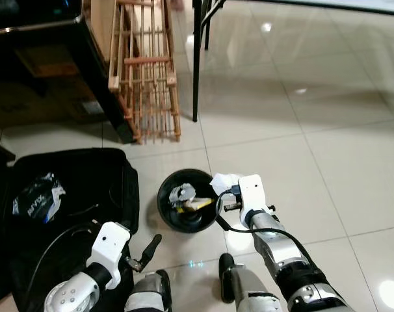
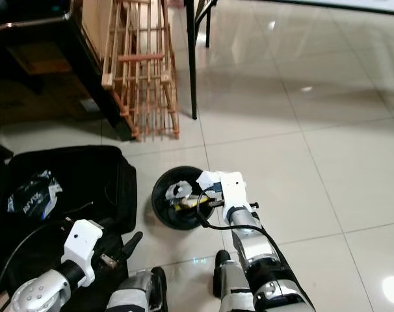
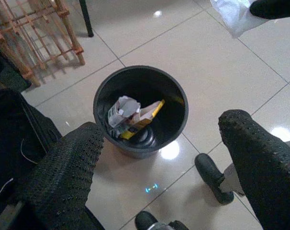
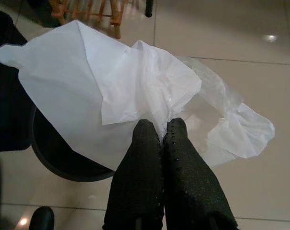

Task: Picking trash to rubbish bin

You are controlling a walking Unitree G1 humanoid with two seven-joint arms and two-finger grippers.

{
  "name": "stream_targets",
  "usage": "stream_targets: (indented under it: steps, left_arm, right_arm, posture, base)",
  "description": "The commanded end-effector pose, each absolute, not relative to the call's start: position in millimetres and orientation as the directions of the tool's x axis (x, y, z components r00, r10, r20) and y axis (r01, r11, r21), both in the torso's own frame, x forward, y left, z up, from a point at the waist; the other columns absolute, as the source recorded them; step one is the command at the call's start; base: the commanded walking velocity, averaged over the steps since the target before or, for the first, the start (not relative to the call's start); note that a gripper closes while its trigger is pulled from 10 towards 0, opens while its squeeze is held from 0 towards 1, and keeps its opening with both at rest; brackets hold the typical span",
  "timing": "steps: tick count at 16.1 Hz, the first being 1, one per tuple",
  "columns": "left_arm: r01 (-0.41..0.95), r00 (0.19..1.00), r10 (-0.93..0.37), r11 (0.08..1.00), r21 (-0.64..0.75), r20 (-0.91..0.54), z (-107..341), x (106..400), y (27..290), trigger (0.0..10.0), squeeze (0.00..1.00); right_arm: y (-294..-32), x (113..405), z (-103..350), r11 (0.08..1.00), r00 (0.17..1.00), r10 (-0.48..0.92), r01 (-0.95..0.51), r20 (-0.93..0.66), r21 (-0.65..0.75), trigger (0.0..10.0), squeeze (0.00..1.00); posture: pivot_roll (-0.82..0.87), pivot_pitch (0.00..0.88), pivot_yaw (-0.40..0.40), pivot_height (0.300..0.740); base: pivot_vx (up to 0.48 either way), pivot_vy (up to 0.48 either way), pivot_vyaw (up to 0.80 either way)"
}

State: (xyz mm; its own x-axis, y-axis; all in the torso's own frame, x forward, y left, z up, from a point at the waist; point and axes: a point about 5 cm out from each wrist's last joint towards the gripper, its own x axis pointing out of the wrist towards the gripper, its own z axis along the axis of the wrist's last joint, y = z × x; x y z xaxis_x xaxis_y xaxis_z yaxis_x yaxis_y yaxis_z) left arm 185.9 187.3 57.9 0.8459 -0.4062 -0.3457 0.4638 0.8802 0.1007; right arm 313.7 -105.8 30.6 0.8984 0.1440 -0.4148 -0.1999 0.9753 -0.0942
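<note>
The right gripper (image 4: 161, 136) has its fingers pressed together on a crumpled white tissue (image 4: 130, 86), holding it just above the right rim of the black bin (image 1: 187, 200), which stands on the tiled floor (image 1: 294, 130). From the right wrist the tissue spreads wide ahead of the fingers, covering part of the bin's rim, with a thin clear film trailing off one side. Inside the bin lie a crumpled white wrapper (image 3: 122, 110) and a yellow packet (image 3: 145, 117), touching each other. The left gripper (image 3: 159, 158) hangs low on the near left side of the bin, its fingers (image 3: 68, 167) spread wide and holding nothing, with the bin seen between them. Left of the bin, just beside it, an open black bag (image 1: 67, 195) lies on the floor with a blue-and-white packet (image 1: 39, 197) in it. Behind the bin, well apart, a wooden rack (image 1: 145, 71) leans by dark furniture, and a thin black leg (image 1: 197, 62) stands beside the rack.
</note>
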Motion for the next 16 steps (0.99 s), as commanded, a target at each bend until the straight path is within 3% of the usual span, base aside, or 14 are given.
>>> stream_targets:
  steps: [1, 9, 16]
  left_arm:
    - [0.466, 0.833, -0.405, 0.881, 0.084, -0.376, 56.5, 177.1, 190.2, 10.0, 0.0]
    - [0.437, 0.83, -0.386, 0.898, 0.04, -0.402, 70.4, 148.9, 185.9, 10.0, 0.0]
    - [0.484, 0.792, -0.438, 0.875, -0.001, -0.426, 77.3, 137.7, 174.5, 10.0, 0.0]
  right_arm:
    - [-106.6, 310.1, 22.5, 0.977, 0.883, 0.151, -0.203, -0.445, -0.071, 10.0, 0.0]
    - [-83.5, 332.6, 43.5, 0.963, 0.88, 0.246, -0.27, -0.406, -0.003, 10.0, 0.0]
    - [-61.6, 332.7, 46.2, 0.934, 0.846, 0.335, -0.357, -0.415, 0.026, 10.0, 0.0]
  posture:
    - [0.22, 0.402, 0.014, 0.74]
    - [0.27, 0.492, -0.014, 0.74]
    - [0.28, 0.521, -0.022, 0.74]
  base:
    - [0.0, 0.0, 0.0]
    - [0.0, 0.0, 0.0]
    - [0.0, 0.0, 0.0]
